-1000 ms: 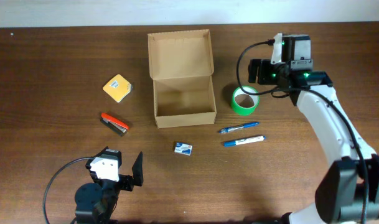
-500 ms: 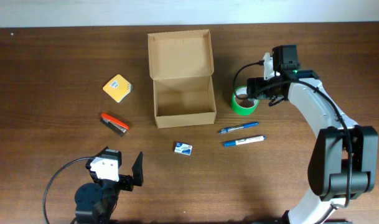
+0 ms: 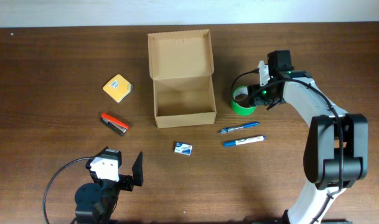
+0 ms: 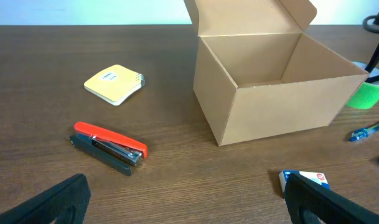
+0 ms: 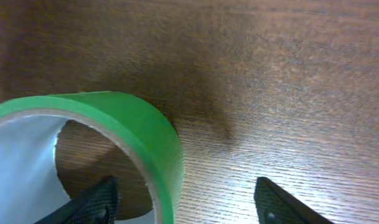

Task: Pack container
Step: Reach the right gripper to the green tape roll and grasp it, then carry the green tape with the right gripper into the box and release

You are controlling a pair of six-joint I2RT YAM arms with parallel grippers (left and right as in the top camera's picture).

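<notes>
The tan cardboard container (image 3: 184, 107) stands open and empty at the table's middle, its flap lid raised at the back; it also shows in the left wrist view (image 4: 276, 93). A green tape roll (image 3: 243, 102) lies flat to its right. My right gripper (image 3: 256, 94) is open and low over the roll's right side; in the right wrist view one finger is inside the ring and the other outside, straddling its green wall (image 5: 158, 149). My left gripper (image 3: 128, 176) is open and empty near the front edge, its fingers (image 4: 189, 199) wide apart above the bare table.
A yellow sticky-note pad (image 3: 117, 88) and a red-and-black stapler (image 3: 114, 123) lie left of the container. A small blue-and-white box (image 3: 183, 148) lies in front of it. Two blue pens (image 3: 241, 135) lie front right, below the tape.
My right gripper has come down and moved left onto the green tape roll, its fingers now straddling the roll's wall. The left arm has not moved.
</notes>
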